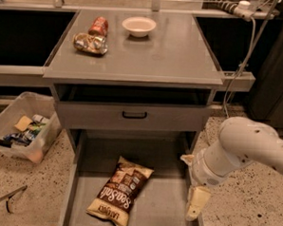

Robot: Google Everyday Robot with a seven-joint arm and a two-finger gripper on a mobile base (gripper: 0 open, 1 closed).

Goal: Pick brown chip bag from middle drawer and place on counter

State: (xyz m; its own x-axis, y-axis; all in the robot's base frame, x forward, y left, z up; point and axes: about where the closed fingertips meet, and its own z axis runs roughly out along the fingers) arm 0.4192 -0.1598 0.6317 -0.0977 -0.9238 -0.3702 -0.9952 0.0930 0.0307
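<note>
The brown chip bag point(120, 192) lies flat on the floor of the open middle drawer point(163, 159), left of centre, with its "Sea Salt" lettering facing up. My gripper point(191, 181) hangs over the drawer's right wall, to the right of the bag and apart from it. Its cream fingers point(196, 203) stand spread and hold nothing. The counter point(168, 54) is the grey top of the cabinet above the drawers.
On the counter are two crushed cans point(91, 42) at the back left and a white bowl point(139, 26) at the back centre. A closed drawer front with a black handle point(134, 115) sits above the open drawer. A plastic bin point(21, 130) of items stands on the floor at left.
</note>
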